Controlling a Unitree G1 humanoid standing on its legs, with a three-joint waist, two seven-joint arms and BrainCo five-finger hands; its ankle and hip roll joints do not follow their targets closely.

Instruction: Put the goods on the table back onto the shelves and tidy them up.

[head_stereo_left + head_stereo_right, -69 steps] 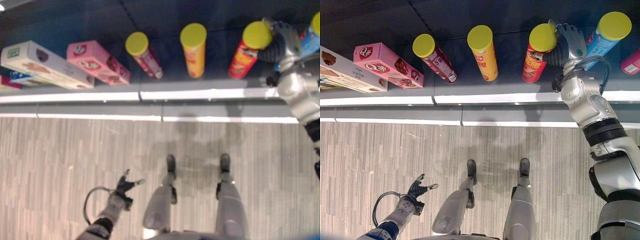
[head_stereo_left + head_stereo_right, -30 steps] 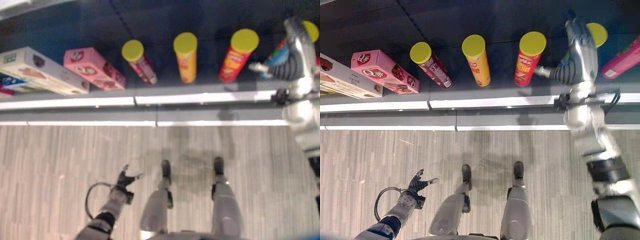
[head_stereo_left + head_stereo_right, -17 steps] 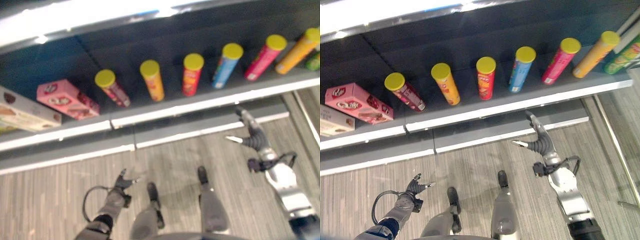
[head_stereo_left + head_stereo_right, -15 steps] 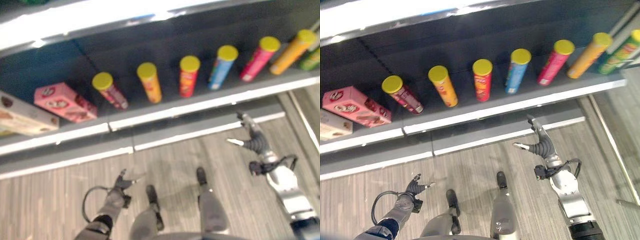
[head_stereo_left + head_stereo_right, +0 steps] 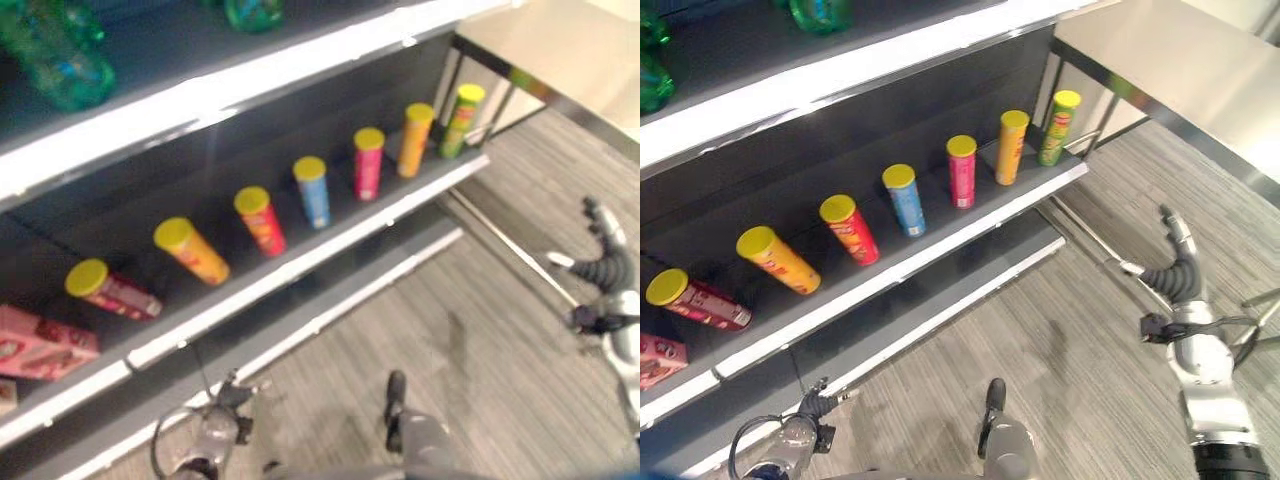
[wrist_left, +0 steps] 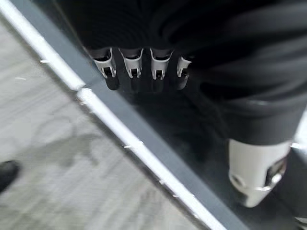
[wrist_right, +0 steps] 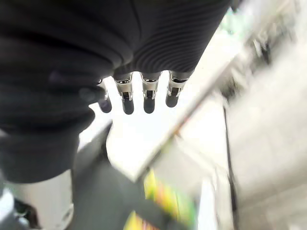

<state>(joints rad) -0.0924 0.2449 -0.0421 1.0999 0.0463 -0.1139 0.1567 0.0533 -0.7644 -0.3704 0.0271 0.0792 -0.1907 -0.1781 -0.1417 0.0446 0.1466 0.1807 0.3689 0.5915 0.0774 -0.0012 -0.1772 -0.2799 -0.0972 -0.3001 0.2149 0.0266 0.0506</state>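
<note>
1. Seven yellow-lidded tubes (image 5: pixel 903 199) stand in a row on the dark shelf (image 5: pixel 940 250), colours running maroon to green.
2. Right hand (image 5: pixel 1177 265) at 3 o'clock: fingers spread, empty.
3. Left hand (image 5: pixel 808 415) at 7 o'clock: relaxed, empty.
4. Worktop (image 5: pixel 1180 70) at 1 o'clock.

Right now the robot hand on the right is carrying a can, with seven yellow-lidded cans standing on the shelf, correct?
Not quite. The right robot hand is empty, fingers straight, as the right eye view shows. Seven yellow-lidded cans do stand on the shelf.
</note>
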